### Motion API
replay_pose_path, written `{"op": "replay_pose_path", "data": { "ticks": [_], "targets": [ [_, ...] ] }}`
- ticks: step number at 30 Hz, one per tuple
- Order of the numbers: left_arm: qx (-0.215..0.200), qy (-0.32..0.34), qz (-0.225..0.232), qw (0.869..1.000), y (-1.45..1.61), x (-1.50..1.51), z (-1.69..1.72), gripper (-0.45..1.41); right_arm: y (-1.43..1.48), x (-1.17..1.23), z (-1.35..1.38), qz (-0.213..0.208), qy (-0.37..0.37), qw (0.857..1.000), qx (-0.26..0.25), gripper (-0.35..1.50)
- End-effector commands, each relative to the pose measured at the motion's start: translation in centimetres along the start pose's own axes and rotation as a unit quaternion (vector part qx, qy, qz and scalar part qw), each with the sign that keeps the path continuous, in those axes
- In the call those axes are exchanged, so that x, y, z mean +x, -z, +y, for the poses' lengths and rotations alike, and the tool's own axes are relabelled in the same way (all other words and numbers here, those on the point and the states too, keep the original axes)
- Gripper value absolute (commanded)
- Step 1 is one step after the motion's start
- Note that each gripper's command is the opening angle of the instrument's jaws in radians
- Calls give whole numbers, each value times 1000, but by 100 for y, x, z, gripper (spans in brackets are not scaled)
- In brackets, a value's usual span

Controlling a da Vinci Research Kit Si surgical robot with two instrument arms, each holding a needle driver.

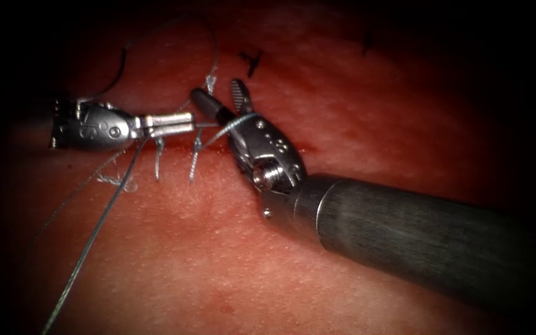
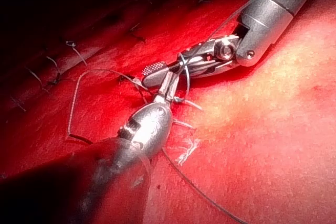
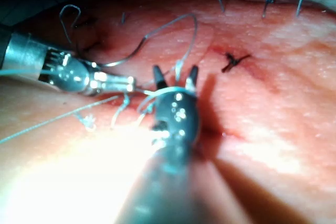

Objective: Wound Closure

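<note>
The left pincer is pressed together on the thread over the cut in the tissue. The right pincer is spread, thread looped around it, holding nothing. I cannot tell where the needle is.

Darkness rings the lit field; light falls brightest at the centre and fades toward the edges.

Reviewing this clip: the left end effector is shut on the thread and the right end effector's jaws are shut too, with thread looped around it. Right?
Not quite. The right end effector has its jaws open, as the endoscope view shows. The rest stands: the left end effector is shut on the thread, and thread loops around the right one.
</note>
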Motion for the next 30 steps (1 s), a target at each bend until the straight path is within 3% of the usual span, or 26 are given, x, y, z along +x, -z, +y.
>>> {"op": "replay_pose_path", "data": {
  "ticks": [1, 7, 9, 10, 24, 30],
  "targets": [
    [0, -2, 1, 1000, -8, -4, -2, -45, -16, -7, -10, -5, -2, 1000, 7, 48],
    [-3, -3, -1, 1000, -6, -6, 0, -45, -28, -11, -8, -9, -11, 1000, 4, 28],
    [-3, -4, 0, 1000, -4, -6, 0, -45, -28, -11, -7, -9, -13, 1000, 4, 4],
    [-4, -3, 0, 1000, -3, -6, 0, -45, -24, -14, -7, -9, -12, 1000, 5, -35],
    [-6, -4, 2, 1000, 0, -8, 0, -45, -2, -10, -24, -3, -17, 1000, -3, -35],
    [0, -6, -28, 1000, 9, -17, -14, -45, 12, -2, -38, 12, 17, 1000, 7, -35]
  ]
}}
